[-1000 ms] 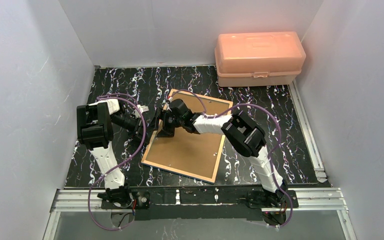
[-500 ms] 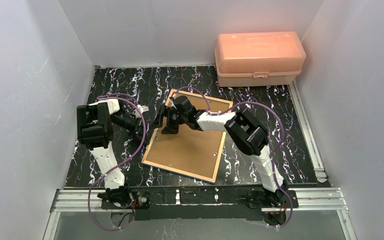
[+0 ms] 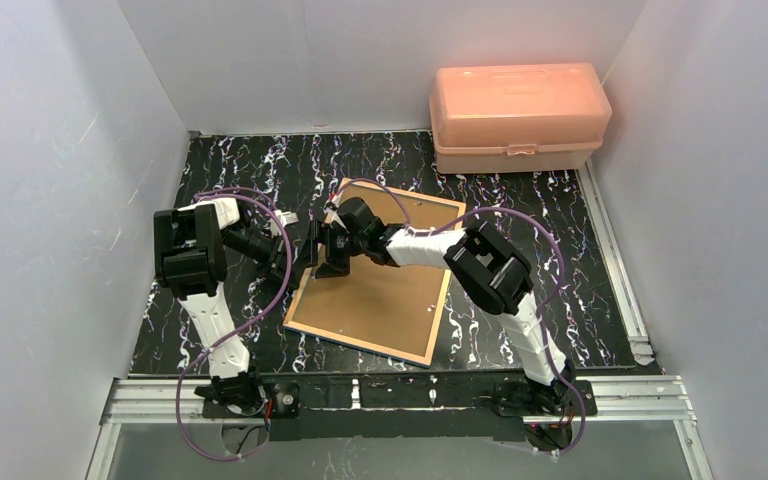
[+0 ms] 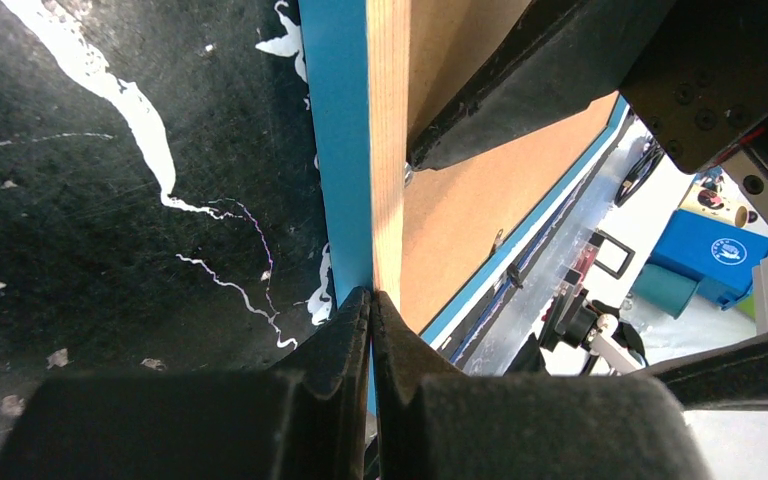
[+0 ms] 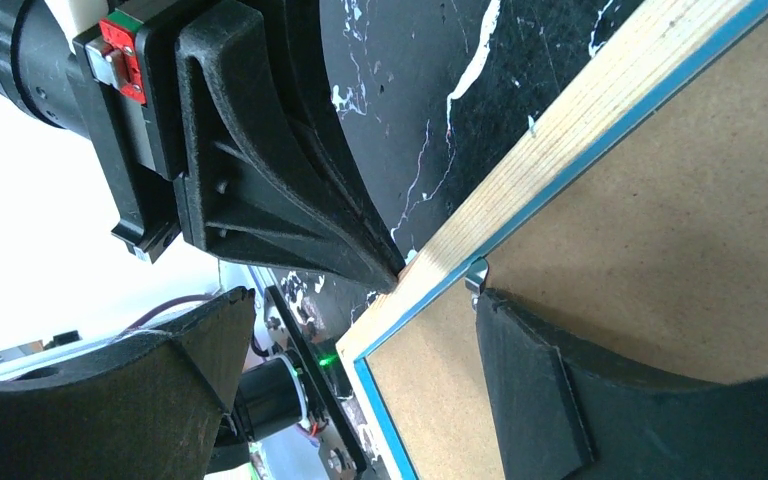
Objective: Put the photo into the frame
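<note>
Since half a second ago, the right claw (image 5: pixel 365 298) has slid back down the board (image 3: pixel 380 295) toward the left side of the frame (image 4: pixel 345 150).

Nearest the arms, the frame lies face down on the desk (image 3: pixel 260 160), a bit crooked, with its brown board up. That way the back can be worked on.

At its left side is the left claw (image 4: pixel 371 295). Its two fingers are squeezed together with nothing between them, and the tips push on the frame's side, where the blue meets the wood. I think it is there to stop the frame from sliding.

The right claw is spread wide. One finger rests on the board just beside a small metal tab (image 5: pixel 475 275). The other hangs out over the desk. It looks set to push that tab, which holds the board in.

I cannot see the photo in any view.

Far back stands a pink box (image 3: pixel 518 115), well apart.
</note>
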Motion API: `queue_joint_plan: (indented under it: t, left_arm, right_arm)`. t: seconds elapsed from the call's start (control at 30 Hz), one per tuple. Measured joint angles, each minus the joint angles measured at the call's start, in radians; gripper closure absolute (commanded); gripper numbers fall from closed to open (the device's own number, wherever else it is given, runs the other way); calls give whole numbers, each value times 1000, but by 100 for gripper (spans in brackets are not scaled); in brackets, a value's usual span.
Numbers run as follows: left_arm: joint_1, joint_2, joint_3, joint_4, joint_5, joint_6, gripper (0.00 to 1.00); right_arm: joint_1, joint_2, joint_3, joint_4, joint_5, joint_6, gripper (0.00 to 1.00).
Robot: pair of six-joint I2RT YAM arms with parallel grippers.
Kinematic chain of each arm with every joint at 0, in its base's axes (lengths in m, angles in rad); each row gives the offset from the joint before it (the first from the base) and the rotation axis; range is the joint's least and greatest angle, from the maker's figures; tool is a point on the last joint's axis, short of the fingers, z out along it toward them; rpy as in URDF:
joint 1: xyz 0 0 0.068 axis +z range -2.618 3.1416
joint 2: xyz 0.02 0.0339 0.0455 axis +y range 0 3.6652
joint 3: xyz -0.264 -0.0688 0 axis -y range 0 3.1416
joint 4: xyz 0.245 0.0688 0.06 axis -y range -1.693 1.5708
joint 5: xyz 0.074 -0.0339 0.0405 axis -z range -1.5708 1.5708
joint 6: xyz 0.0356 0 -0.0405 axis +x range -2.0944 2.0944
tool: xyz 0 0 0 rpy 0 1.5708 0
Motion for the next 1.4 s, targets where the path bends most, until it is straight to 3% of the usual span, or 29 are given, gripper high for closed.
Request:
queue_joint_plan:
  t: [0.4,0.6,1.4]
  left_arm:
    - [0,2,0,-3,2,0,100]
    - [1,2,0,-4,0,0,100]
    - [2,11,6,-10,3,0,100]
  right_arm:
    - [-13,32,42,-26,-76,-11,11]
    - [-12,50,106,-109,-95,-91,11]
    - [-25,78,143,-129,-189,-206,11]
